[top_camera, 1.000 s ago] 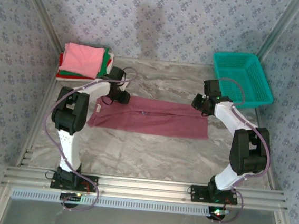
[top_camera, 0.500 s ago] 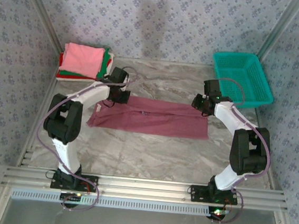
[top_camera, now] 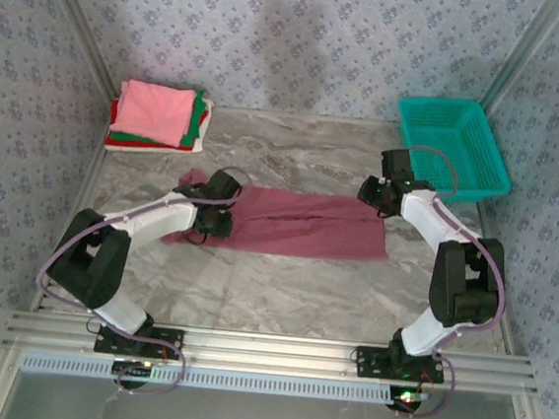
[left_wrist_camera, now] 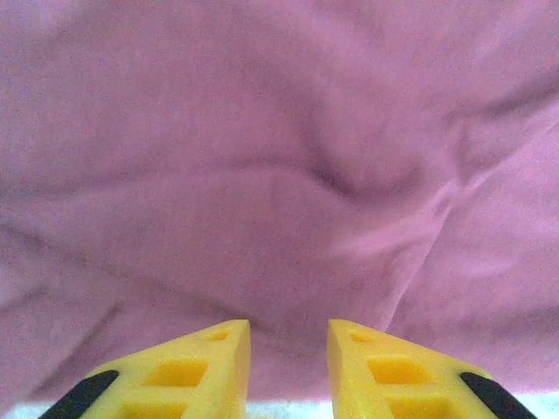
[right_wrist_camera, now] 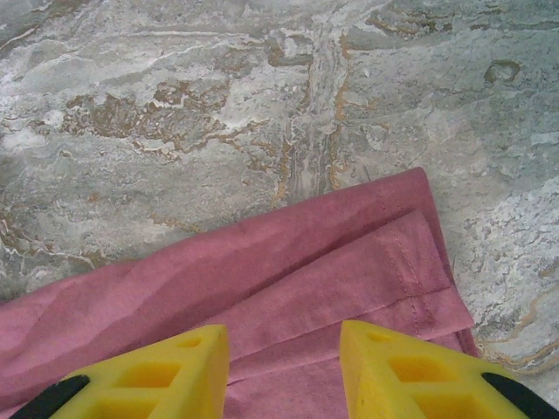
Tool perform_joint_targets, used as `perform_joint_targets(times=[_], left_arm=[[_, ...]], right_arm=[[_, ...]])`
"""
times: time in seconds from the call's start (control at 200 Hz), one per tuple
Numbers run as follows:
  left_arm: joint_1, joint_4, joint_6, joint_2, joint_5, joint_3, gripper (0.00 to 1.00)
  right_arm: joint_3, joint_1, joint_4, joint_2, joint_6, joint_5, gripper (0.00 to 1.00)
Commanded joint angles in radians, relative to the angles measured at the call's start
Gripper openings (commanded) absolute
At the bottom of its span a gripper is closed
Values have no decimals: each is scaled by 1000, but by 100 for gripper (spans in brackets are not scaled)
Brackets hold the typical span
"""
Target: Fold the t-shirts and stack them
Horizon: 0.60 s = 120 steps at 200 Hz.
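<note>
A maroon t-shirt [top_camera: 298, 223] lies folded lengthwise into a long strip across the middle of the marble table. My left gripper [top_camera: 207, 224] sits low over the strip's left end. In the left wrist view its yellow fingers [left_wrist_camera: 218, 349] stand a little apart, open, with wrinkled maroon cloth [left_wrist_camera: 279, 157] right in front of them. My right gripper [top_camera: 368, 193] hovers at the strip's far right corner, open. In the right wrist view the hemmed corner [right_wrist_camera: 384, 262] lies beyond its fingertips [right_wrist_camera: 196, 349]. A stack of folded t-shirts [top_camera: 155, 113], pink on top, rests at the back left.
A teal mesh basket [top_camera: 454, 147] stands at the back right corner, close behind the right arm. Patterned walls close in the table [top_camera: 282, 289] on three sides. Bare marble runs along the near side in front of the strip.
My left arm has swung from the strip's far left corner near the stack down onto its left end. The cloth's left end has shifted and bunched. The right arm has held still.
</note>
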Motion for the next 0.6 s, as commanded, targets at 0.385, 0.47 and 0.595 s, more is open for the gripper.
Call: perform_joint_targets(times=[0.385,0.47,0.595], left_arm=[[54,98,73,-125,-63,123,34],[79,119,96,-51,-38,185,34],[105,125,141,77,-40,271,34]], right_arm=[[184,-14,-179,191,-89,-36,43],[189,-29,-177,227,-62,-5,44],[240,-40,-217,296,-38,65,46]])
